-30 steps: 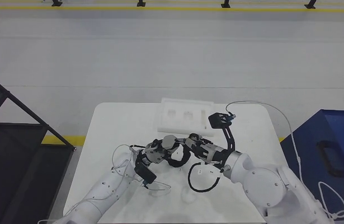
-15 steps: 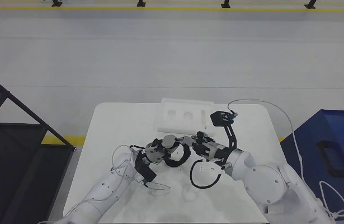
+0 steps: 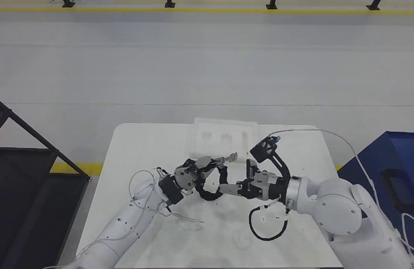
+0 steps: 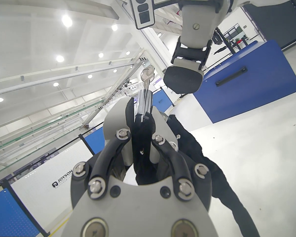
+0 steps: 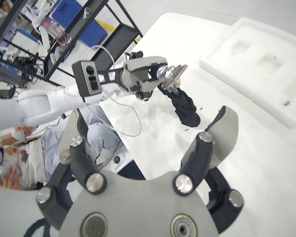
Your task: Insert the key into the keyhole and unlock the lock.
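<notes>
Left gripper [image 4: 140, 118] is pinched shut on the chrome lock cylinder [image 4: 144, 101], held up off the table [image 3: 136, 155] w/ the keyhole end pointing away from its wrist, toward the other arm. That's prob. so the key end is open to reach. Key [image 4: 147, 75] sits blade-first in the keyhole, head and ring sticking out free. It looks inserted, though how deep can't be told. The lock's black cable [image 5: 185, 108] droops from the cylinder toward the table, off to the side of the key end, so it shouldn't foul a grasp.

Right gripper [image 5: 150, 114] is spread wide w/ nothing in it, facing the key from close by. One pad [image 4: 183, 78] hangs just beside the key head, not touching. This reads as just having let go of the head and backed off — insertion seems done, the turn not yet. Next move prob. needs the pads on the head's flat faces, then a twist about the cylinder's axis while the left holds firm. A skewed grip could slip off the thin head. White foam tray [image 3: 220, 138] w/ its recesses lies at the table's far edge, apart from both grippers.
</notes>
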Robot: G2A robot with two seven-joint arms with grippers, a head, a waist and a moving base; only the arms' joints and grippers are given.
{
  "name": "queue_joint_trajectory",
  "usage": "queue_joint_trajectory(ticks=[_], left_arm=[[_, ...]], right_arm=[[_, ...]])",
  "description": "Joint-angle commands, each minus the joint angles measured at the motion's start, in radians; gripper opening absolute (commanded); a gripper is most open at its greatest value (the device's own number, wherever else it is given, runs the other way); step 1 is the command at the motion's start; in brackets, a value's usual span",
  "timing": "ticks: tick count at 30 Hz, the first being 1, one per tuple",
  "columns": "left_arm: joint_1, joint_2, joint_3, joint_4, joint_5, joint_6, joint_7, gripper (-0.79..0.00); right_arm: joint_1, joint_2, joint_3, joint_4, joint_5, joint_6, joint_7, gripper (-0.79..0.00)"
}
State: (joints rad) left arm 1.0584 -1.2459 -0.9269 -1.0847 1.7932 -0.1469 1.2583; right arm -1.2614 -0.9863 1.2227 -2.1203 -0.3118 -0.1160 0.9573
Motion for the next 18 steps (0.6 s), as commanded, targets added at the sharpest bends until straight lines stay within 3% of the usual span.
queue_joint_trajectory(ticks=[1,5,18], left_arm=[[0.006,0.009,-0.016,-0.030,0.009,-0.043,-0.022,-0.785],[0.021,0.025,-0.042,-0.082,0.022,-0.125,-0.067,-0.785],[0.068,0.049,-0.079,-0.204,-0.003,-0.276,-0.202,-0.785]], right_arm=[[-0.003,0.005,0.021,0.019,0.018,-0.120,0.014,0.000],[-0.018,0.014,0.073,0.026,0.025,-0.203,0.018,0.000],[-0.025,0.014,0.071,0.031,0.024,-0.197,0.003,0.000]])
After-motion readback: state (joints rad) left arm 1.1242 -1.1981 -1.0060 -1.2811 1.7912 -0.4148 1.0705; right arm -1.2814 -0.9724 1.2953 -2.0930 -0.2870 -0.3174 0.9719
